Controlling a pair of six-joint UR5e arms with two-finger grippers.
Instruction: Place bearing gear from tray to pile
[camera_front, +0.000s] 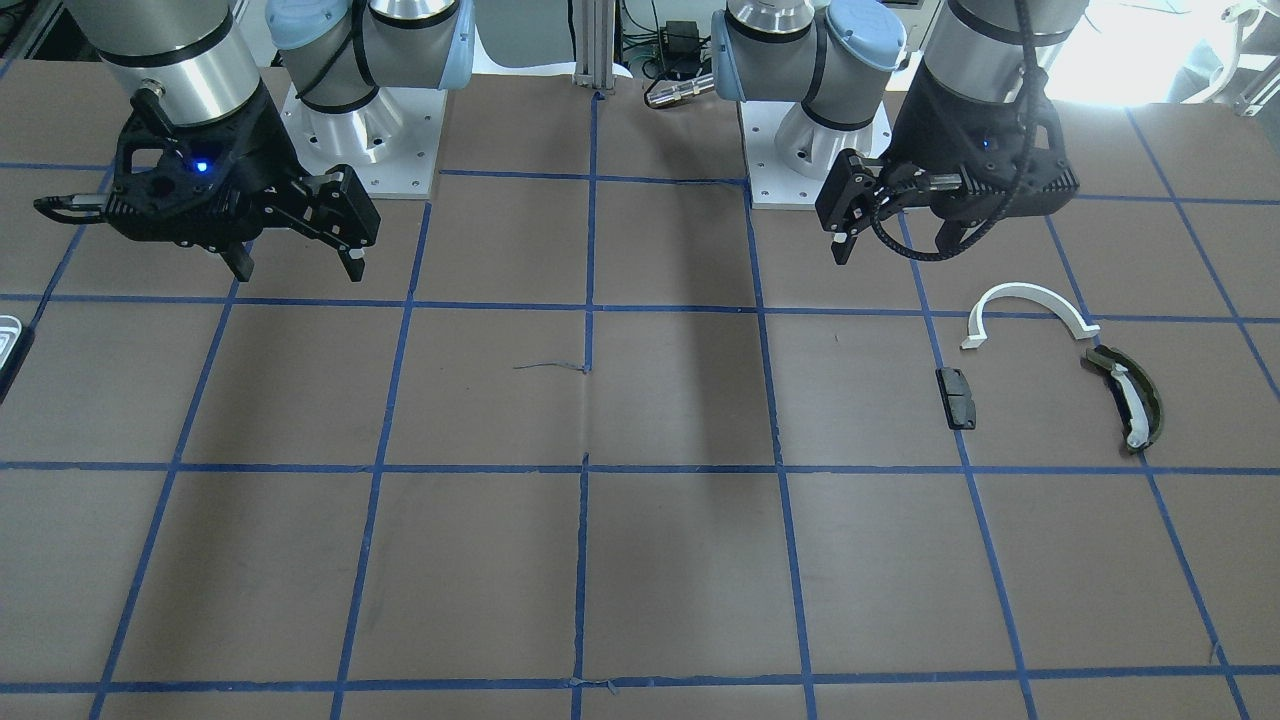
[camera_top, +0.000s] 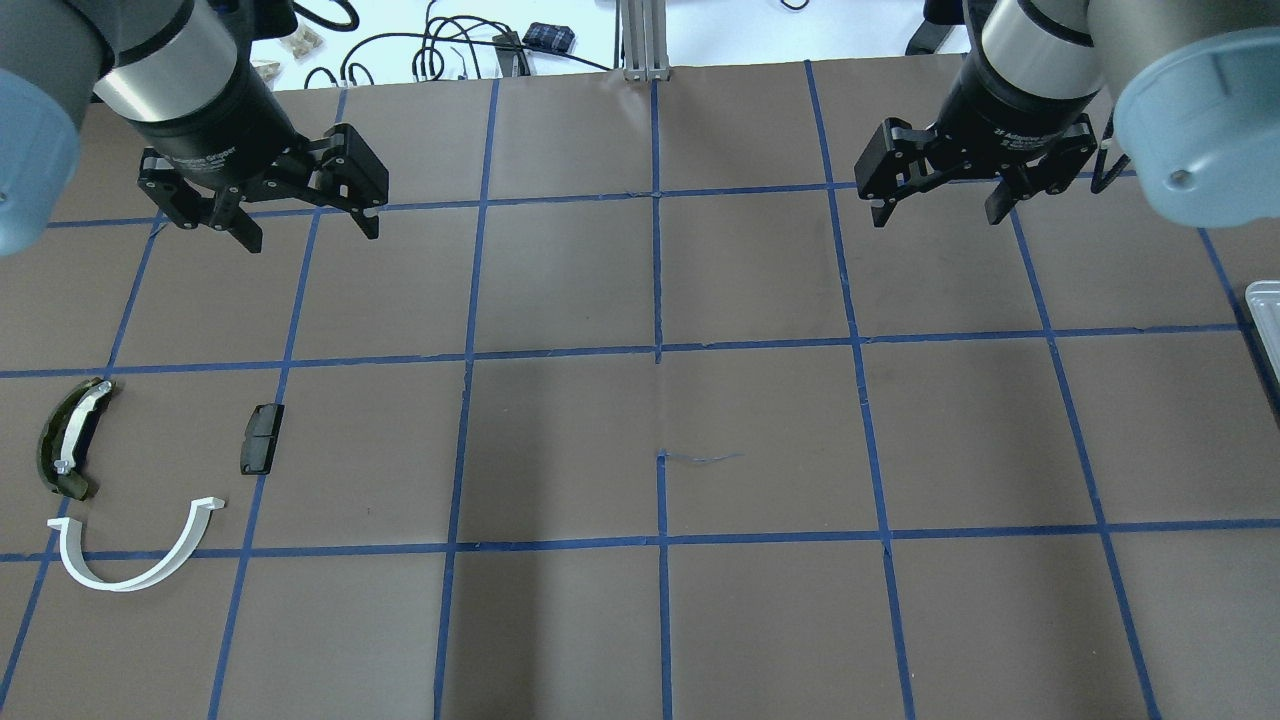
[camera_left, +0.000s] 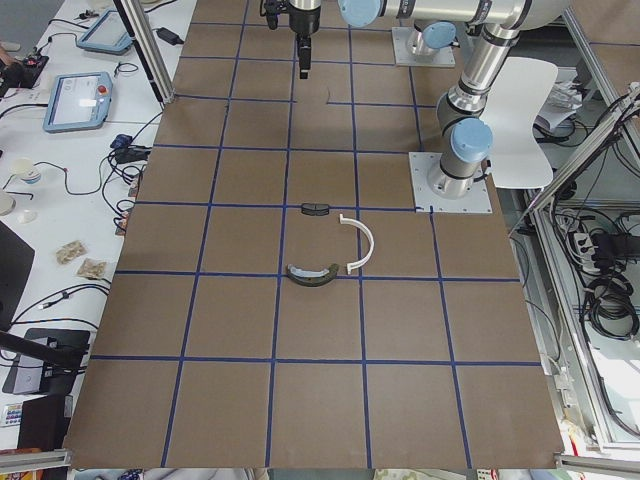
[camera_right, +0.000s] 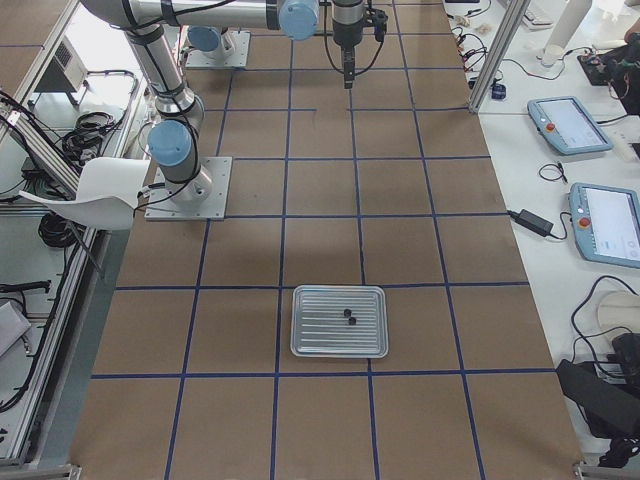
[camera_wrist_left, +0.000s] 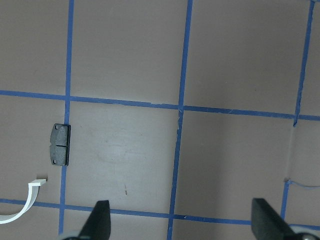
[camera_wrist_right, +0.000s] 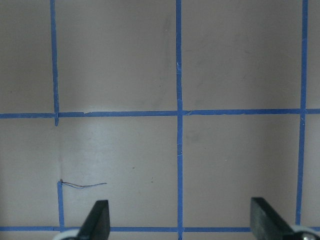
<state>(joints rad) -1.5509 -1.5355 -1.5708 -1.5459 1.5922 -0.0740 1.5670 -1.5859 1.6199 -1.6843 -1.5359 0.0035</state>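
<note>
The tray (camera_right: 300, 350) lies flat in the exterior right view with two small dark round parts (camera_right: 347, 317) on it, too small to identify. Only its corner shows in the overhead view (camera_top: 1265, 300) and the front view (camera_front: 8, 335). The pile lies on the robot's left: a white arc (camera_top: 118, 585), an olive curved piece (camera_top: 70, 440) and a black block (camera_top: 261, 437). My left gripper (camera_top: 310, 232) hangs open and empty above the table, beyond the pile. My right gripper (camera_top: 938, 215) hangs open and empty, well clear of the tray.
The table is brown with a blue tape grid (camera_top: 658, 350). A thin loose thread (camera_top: 705, 459) lies near the middle. The arm bases (camera_front: 365, 140) stand on the robot's side. Cables and tablets lie off the table's edge (camera_left: 80, 100).
</note>
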